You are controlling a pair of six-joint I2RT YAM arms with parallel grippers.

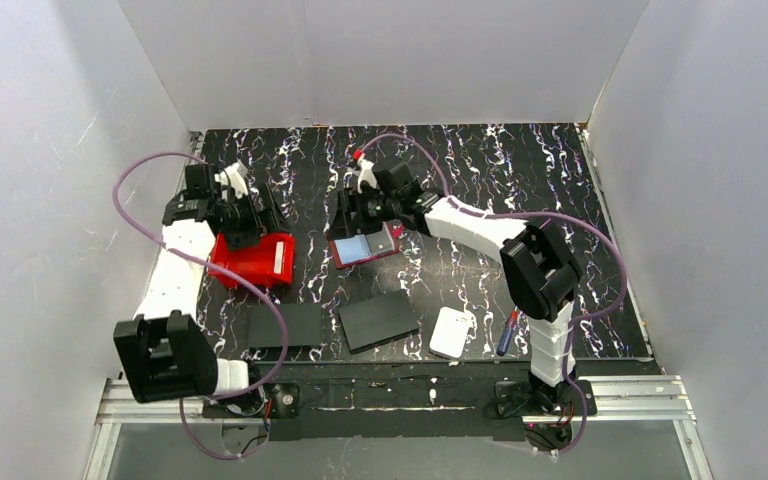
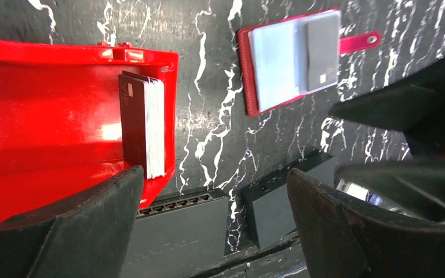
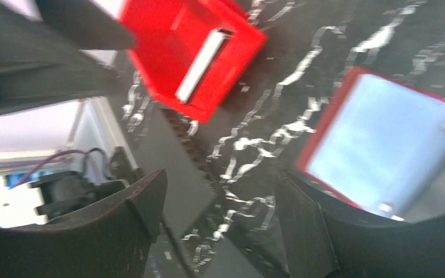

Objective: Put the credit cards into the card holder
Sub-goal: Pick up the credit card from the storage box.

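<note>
My left tool [image 2: 213, 174] stands wide with nothing in it, and so does the right tool [image 3: 220, 176]. The credit cards [image 2: 148, 127] stand on edge as 1 stack against the end wall of the red bin [image 2: 46, 116], just left of my left tool's gap, with the long axis along that wall. The card holder [image 2: 292, 58] lies open on the surface [image 2: 208, 87] under the right arm. The left arm is nearer the stack.

Top camera looks down; close wrist cameras both see card holder [image 2: 245, 69].

Plain white walls [image 1: 50, 150] enclose a black, white-veined tabletop [image 1: 520, 170].
</note>
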